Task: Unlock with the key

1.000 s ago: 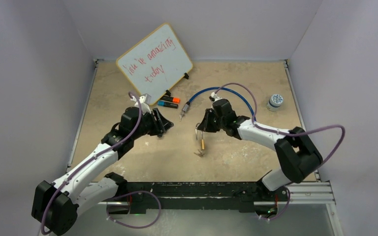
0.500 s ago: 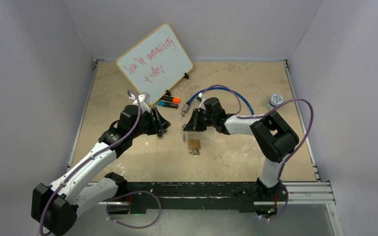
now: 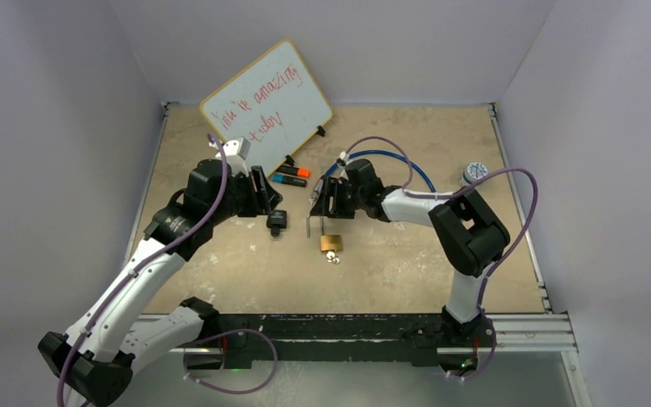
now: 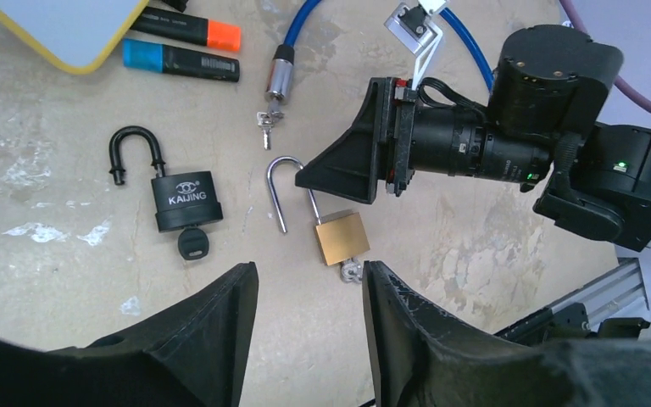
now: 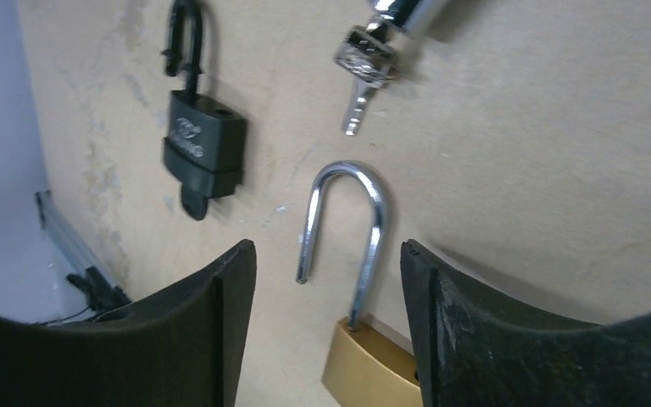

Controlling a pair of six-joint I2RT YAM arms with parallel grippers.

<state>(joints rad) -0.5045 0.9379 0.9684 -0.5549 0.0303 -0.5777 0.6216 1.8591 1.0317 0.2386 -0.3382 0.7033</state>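
A brass padlock point(image 4: 342, 237) lies flat on the table with its steel shackle point(image 5: 343, 220) swung open and a key point(image 4: 352, 271) in its base. My right gripper point(image 5: 326, 246) stands open over it, the shackle lying loose between its fingers without touching them. To its left a black padlock point(image 4: 186, 203) also lies with its shackle open and a black-headed key point(image 4: 193, 245) in it. My left gripper point(image 4: 309, 270) hovers open and empty just short of both locks. In the top view the brass padlock point(image 3: 331, 242) lies just below the right gripper point(image 3: 320, 203).
A blue cable lock point(image 4: 305, 25) with its keys point(image 5: 364, 59) lies beyond the padlocks. Two markers point(image 4: 182, 47) lie beside a leaning whiteboard point(image 3: 264, 108). A small round tin point(image 3: 473, 174) stands at the right. Walls close in three sides.
My right gripper has opened and let go of the brass padlock, which now lies flat. My left arm has drawn back to the upper left, leaving the black padlock on the table.
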